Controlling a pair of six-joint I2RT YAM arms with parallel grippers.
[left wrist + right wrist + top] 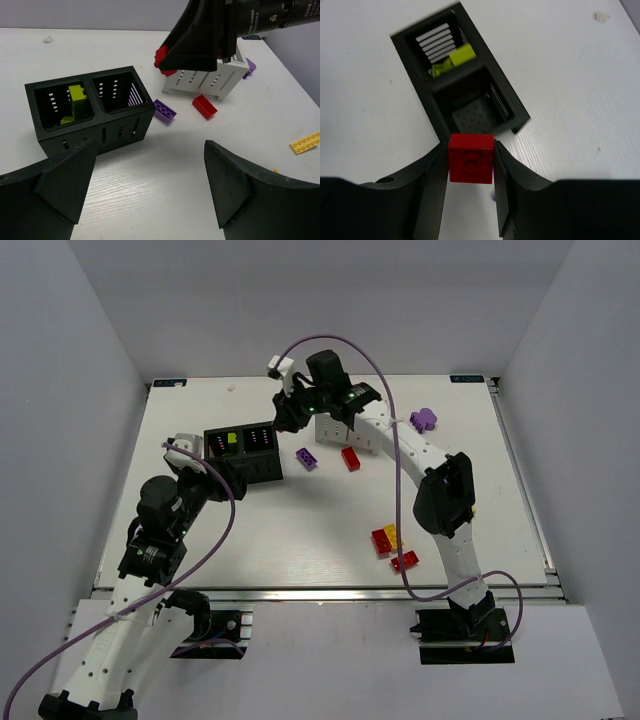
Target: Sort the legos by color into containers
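Observation:
My right gripper (471, 161) is shut on a red lego (471, 158) and hangs in the air just beside the black container (462, 95), by its empty cell. The other cell holds lime legos (455, 57). From above, the right gripper (288, 412) hovers between the black container (243, 452) and the white container (345, 435), which the arm mostly hides. My left gripper (150, 180) is open and empty, high over the table in front of the black container (95, 125). A purple lego (164, 110) and a red lego (204, 106) lie near the white container (200, 82).
Another purple lego (423, 420) sits at the back right. A yellow lego (391, 534) and two red legos (381, 540) (405, 561) lie near the front right, close to the right arm's base. The right arm's purple cable (390, 410) loops over the table.

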